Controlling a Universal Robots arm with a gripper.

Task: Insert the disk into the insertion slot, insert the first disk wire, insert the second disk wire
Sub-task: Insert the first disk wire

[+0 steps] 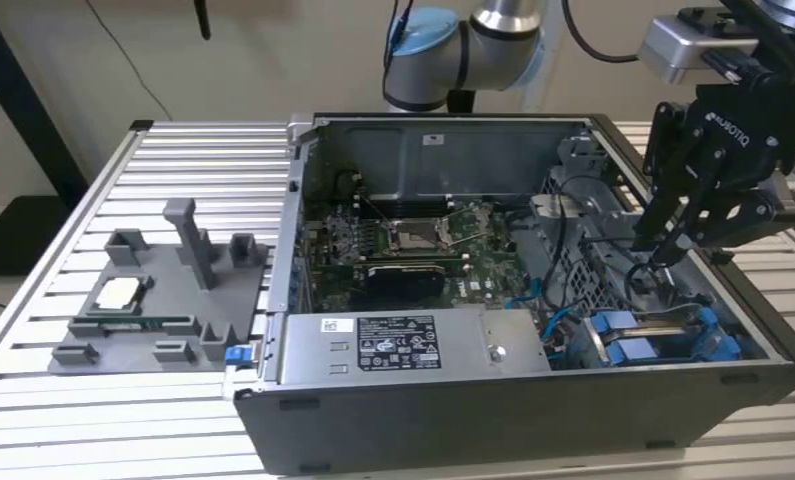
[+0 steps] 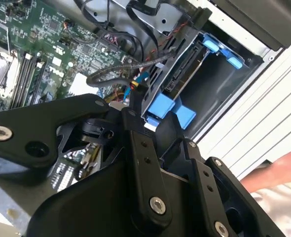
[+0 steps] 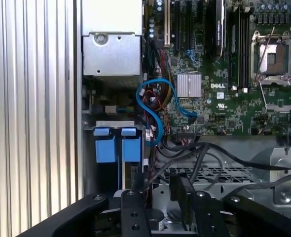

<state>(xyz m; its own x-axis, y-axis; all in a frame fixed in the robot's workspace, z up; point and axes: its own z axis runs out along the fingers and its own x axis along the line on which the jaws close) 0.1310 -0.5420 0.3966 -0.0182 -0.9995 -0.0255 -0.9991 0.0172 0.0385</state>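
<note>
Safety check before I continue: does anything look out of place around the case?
A person's hand is over the slatted table beside the computer case, close to the working arm. Nothing else stands out.

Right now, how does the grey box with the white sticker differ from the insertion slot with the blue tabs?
The grey box is plain closed metal with a white sticker; the insertion slot carries bright blue plastic tabs. The box sits to the exterior view's left of the slot, which fills the case's corner. Both lie along the open case's near wall.
</note>
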